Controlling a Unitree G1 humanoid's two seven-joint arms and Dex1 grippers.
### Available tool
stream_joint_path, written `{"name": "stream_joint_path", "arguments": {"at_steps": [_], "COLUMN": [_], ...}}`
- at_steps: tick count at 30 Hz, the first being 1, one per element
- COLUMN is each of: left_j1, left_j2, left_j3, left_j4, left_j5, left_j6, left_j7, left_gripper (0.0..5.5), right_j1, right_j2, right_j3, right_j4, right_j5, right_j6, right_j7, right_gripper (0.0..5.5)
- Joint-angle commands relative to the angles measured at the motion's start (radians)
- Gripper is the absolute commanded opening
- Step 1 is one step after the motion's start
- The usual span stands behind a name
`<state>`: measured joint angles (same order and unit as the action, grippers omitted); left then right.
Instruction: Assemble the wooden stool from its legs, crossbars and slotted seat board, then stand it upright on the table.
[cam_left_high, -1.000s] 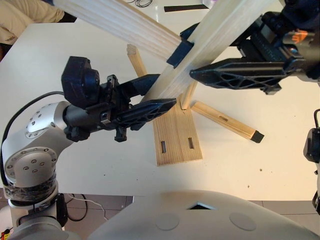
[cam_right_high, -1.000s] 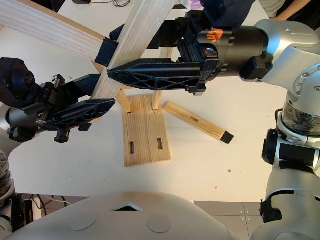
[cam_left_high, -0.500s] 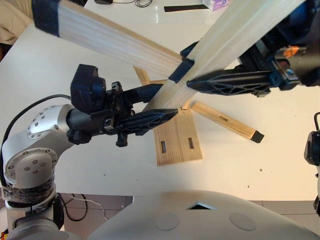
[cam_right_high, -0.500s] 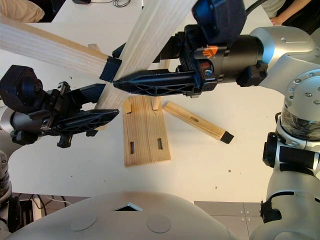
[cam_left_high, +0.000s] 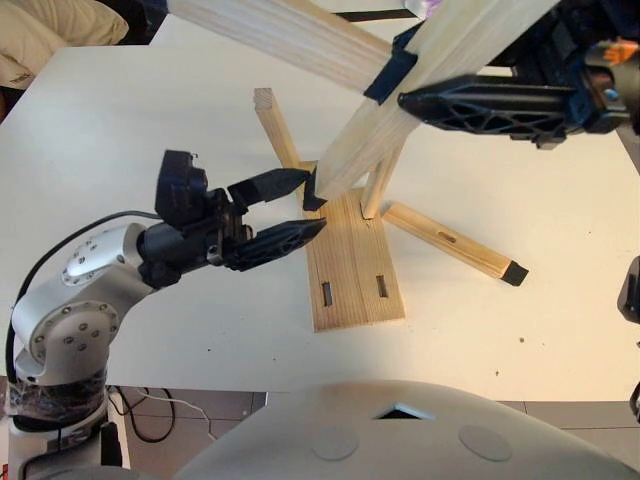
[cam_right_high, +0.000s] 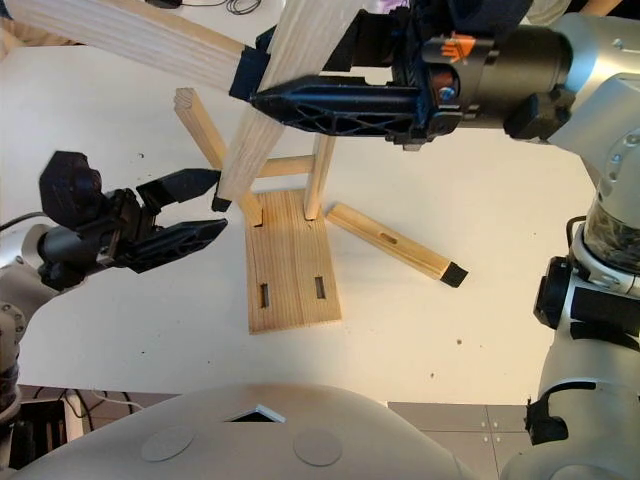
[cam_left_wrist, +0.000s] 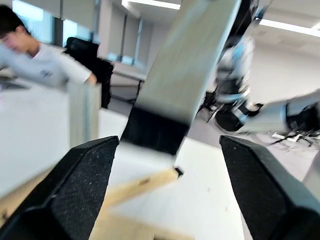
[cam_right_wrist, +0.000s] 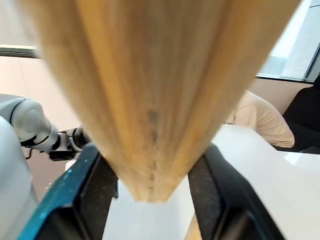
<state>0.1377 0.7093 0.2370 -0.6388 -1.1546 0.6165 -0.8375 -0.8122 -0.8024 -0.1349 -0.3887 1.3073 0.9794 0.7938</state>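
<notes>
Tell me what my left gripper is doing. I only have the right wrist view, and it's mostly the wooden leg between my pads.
Observer: The left gripper is open, with the black-capped lower end of the leg right at its fingertips. The right gripper clamps that leg higher up.
Operator: Are any seat board slots free?
Observer: Yes. The seat board lies flat on the table, and its two near slots are empty.

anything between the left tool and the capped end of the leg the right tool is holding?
Nothing visible. The left tool is open; the black-capped end of the held leg hangs right at its fingertips, above the seat board. The right tool grips it higher up.
</notes>
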Motion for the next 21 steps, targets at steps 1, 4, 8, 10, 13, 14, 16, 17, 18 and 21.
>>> {"name": "stream_joint_path", "arguments": {"at_steps": [1,4,8,10,13,14,16,17,18,21], "left_j1": [0.081,0.115,0.139,0.155,0.165,0.167,0.172,0.173,0.172,0.127], "left_j2": [0.025,0.035,0.034,0.034,0.034,0.035,0.034,0.034,0.034,0.037], "left_j3": [0.024,0.054,0.047,0.044,0.042,0.043,0.043,0.042,0.041,0.033], "left_j4": [0.052,0.088,0.097,0.091,0.096,0.1,0.103,0.104,0.105,0.107], "left_j5": [0.104,0.149,0.184,0.199,0.216,0.221,0.233,0.237,0.244,0.251], "left_j6": [-0.038,-0.057,-0.063,-0.066,-0.07,-0.071,-0.073,-0.074,-0.077,-0.072], "left_j7": [-0.064,-0.1,-0.126,-0.132,-0.143,-0.147,-0.154,-0.16,-0.164,-0.155], "left_gripper": [3.73,3.73,3.73,3.73,3.73,3.73,3.73,3.73,3.73,3.73], "right_j1": [0.065,0.191,0.372,0.434,0.503,0.525,0.573,0.595,0.611,0.648], "right_j2": [-0.103,-0.171,-0.204,-0.21,-0.22,-0.223,-0.225,-0.222,-0.218,-0.194], "right_j3": [-0.005,0.033,0.07,0.08,0.088,0.092,0.104,0.113,0.123,0.142], "right_j4": [-0.059,-0.136,-0.205,-0.219,-0.223,-0.226,-0.231,-0.233,-0.233,-0.237], "right_j5": [-0.116,-0.252,-0.421,-0.464,-0.508,-0.523,-0.559,-0.578,-0.595,-0.622], "right_j6": [-0.027,-0.087,-0.219,-0.264,-0.306,-0.32,-0.36,-0.379,-0.395,-0.424], "right_j7": [0.092,0.168,0.262,0.303,0.352,0.368,0.397,0.407,0.412,0.403], "right_gripper": [2.02,2.02,2.02,2.02,2.02,2.02,2.02,2.02,2.02,2.02]}}
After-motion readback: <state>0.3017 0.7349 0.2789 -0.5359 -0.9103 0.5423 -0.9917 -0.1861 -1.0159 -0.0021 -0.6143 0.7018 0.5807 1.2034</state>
